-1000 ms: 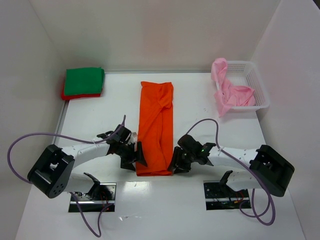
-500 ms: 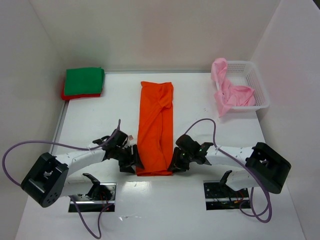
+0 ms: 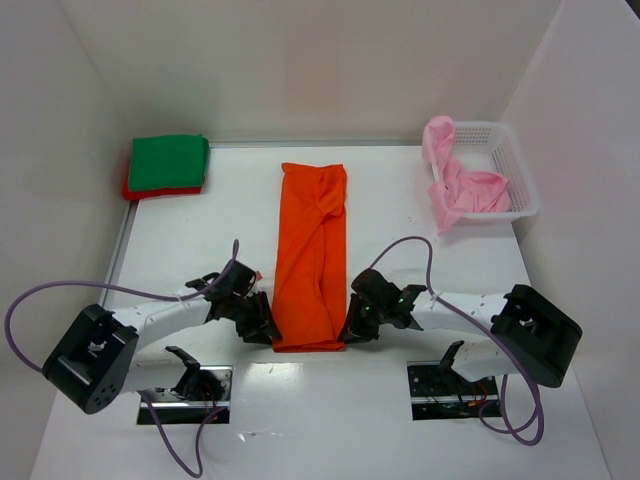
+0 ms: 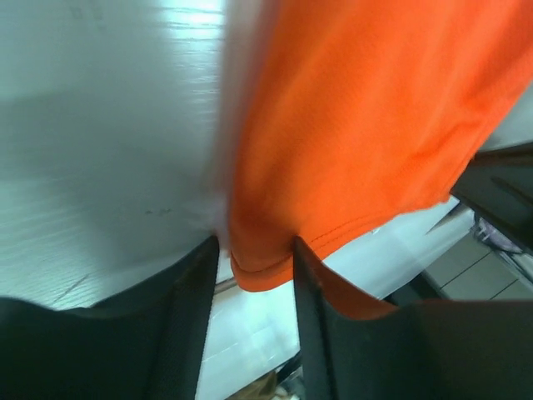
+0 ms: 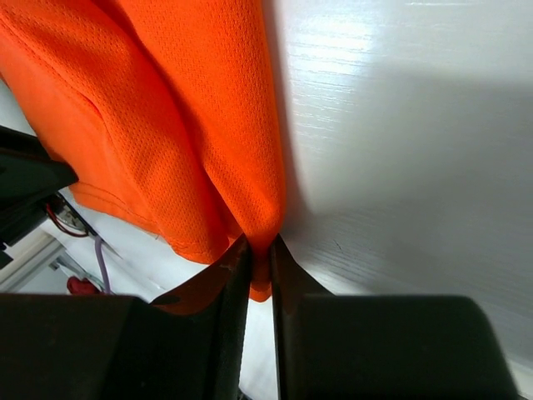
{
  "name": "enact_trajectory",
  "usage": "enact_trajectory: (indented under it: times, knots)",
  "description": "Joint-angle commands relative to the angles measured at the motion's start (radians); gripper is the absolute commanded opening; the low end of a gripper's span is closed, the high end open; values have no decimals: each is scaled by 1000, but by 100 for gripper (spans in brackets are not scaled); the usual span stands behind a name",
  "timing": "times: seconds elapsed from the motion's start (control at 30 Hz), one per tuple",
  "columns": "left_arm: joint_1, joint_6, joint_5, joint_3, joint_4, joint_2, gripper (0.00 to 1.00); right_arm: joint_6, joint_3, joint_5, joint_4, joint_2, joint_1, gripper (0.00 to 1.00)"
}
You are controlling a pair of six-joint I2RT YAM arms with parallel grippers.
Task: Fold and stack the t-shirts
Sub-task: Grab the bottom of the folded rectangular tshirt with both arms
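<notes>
1. Two grippers have closed in since a second ago; the left gripper [image 3: 262, 318] has slid toward the near left corner of the orange t-shirt [image 3: 312, 250], its arm swung lower and further left, and its jaws have narrowed.
2. Its fingers [image 4: 196, 300] now stand apart on either side of that hem corner; a thin gap shows beside the cloth, so no pinch yet.
3. The right gripper [image 3: 350, 325] has moved less; its jaws have drawn together and now clamp a fold at the near right edge of the orange t-shirt.
4. The orange t-shirt itself has not shifted; it lies as a long narrow strip down the middle of the table [image 3: 200, 250].
5. Four t-shirts in all; one orange; one green t-shirt [image 3: 168, 162] folded on one red t-shirt [image 3: 150, 192] at the far left; one pink t-shirt [image 3: 460, 190] crumpled over the rim of the single white basket [image 3: 515, 165] at the far right.
</notes>
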Motion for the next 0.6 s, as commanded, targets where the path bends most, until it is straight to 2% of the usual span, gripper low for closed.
enact_trajectory:
  times: [0.0,0.03,0.07,0.13,0.3,0.43,0.57]
  knots:
    - [-5,-39,-39,-14,-3,-1,44,14,19,31,24,-22,11,19]
    - [-5,-50,-39,-14,-3,-11,30,14,19,31,24,-22,11,19]
    - [-5,-50,-50,-14,-3,-20,24,14,19,31,24,-22,11,16]
    - [-5,-74,-59,-14,-3,-30,20,14,19,31,24,-22,11,16]
    - [-5,-96,-68,-23,-3,-59,1,23,19,42,15,-35,11,6]
    - [-5,-105,-88,-23,-24,-129,0,23,28,74,-19,-70,11,0]
    - [-5,-93,-119,17,-90,-207,0,23,49,106,-51,-122,11,0]
